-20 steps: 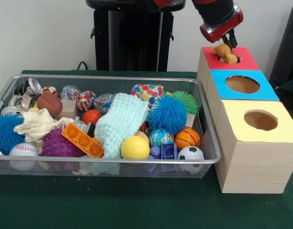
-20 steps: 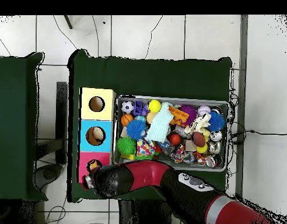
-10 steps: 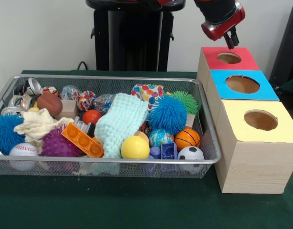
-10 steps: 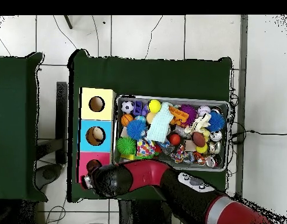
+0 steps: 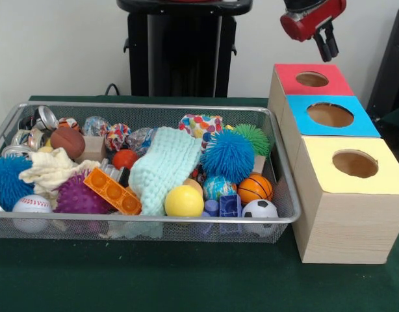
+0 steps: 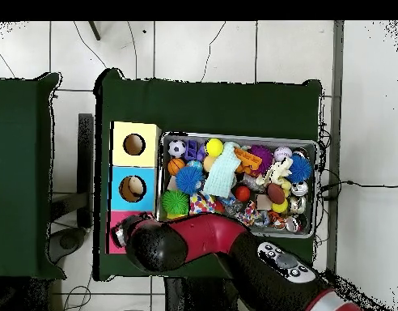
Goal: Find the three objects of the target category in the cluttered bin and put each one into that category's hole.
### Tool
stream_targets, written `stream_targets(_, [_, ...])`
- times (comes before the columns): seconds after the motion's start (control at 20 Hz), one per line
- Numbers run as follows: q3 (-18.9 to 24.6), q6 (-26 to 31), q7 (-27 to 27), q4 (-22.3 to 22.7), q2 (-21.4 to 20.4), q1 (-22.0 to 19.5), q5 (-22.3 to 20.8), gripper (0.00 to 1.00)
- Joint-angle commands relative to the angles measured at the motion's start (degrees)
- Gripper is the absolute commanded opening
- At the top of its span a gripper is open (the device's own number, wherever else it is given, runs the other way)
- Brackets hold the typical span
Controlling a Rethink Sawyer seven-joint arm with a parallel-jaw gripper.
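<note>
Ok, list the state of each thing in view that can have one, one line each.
pincer: raised above the red box, holding nothing, fingers slightly apart
red box: hole unblocked
blue box: hole unblocked
yellow box: hole unblocked
wire bin: full of toys
mint cloth: draped over the pile
orange block: lying tilted on top

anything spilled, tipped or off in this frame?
Nothing stands out. Toys sit inside the wire bin and the red box, the three boxes stand flush in a row, and the gripper hangs empty above the red-topped box.
</note>
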Motion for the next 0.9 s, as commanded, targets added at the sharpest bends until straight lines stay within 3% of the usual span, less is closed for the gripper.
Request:
stream_targets(0.05, [-3.35,2.72,1.74,-5.87,-2.22,-1.52,-3.96,0.0])
stream_targets(0.35, [-13.47,8.92,-5.88,-16.49,7.34,0.2,-14.86,0.0])
stream_targets(0.6, [-11.95,11.79,-9.83,-20.13,11.76,-3.16,-19.31,0.0])
stream_targets(0.7, [-11.24,11.15,-9.93,-20.87,12.32,-4.68,-21.13,0.0])
stream_targets(0.9, [-10.51,16.39,-12.62,-22.23,10.65,-6.71,-24.71,0.0])
